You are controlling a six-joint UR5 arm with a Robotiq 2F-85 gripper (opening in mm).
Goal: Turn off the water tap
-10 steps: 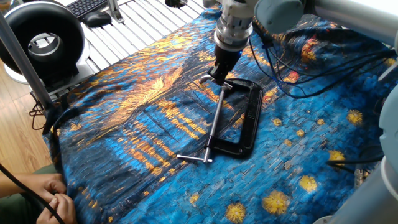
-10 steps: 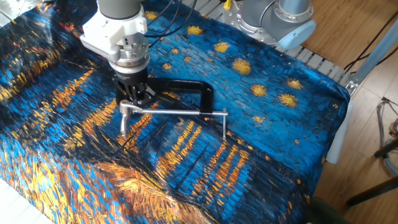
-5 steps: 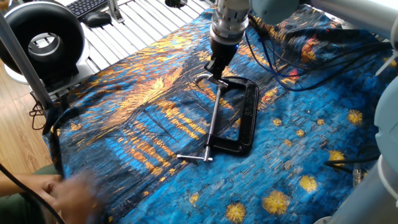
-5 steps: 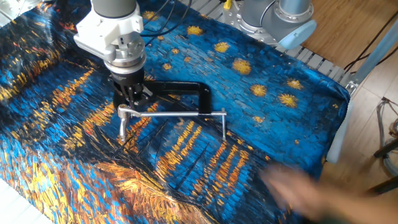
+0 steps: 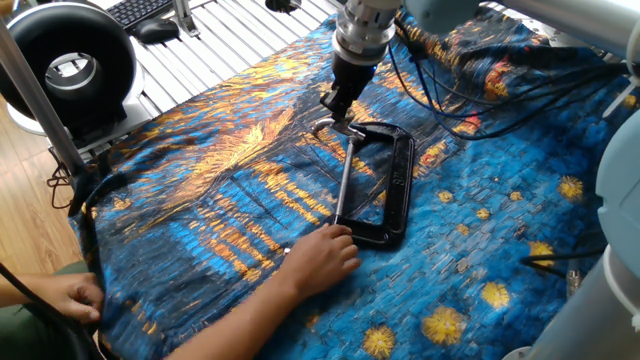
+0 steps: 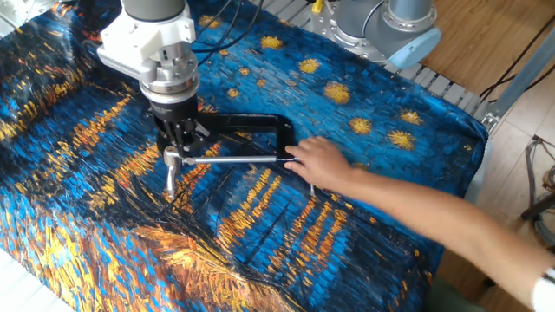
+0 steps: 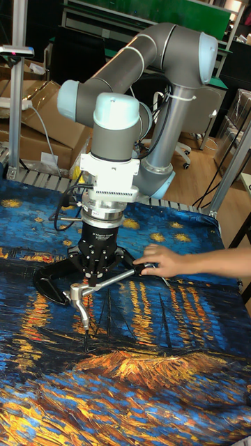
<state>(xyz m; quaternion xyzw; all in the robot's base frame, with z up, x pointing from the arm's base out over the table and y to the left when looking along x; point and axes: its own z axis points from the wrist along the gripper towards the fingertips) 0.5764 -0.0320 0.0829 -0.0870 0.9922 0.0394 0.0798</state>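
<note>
- The hand (image 6: 178, 146) points down over the tap (image 6: 173, 165), fingers just above it; whether it grips, I cannot tell.
- The tap lies mid-surface, on the clamp (image 5: 396, 190) rod's end.
- A person's hand (image 5: 322, 255) rests on the rod's far end.

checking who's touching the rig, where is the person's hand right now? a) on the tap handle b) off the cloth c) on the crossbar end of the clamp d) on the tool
c: the hand rests at the clamp's crossbar end, far from the tool.
</note>
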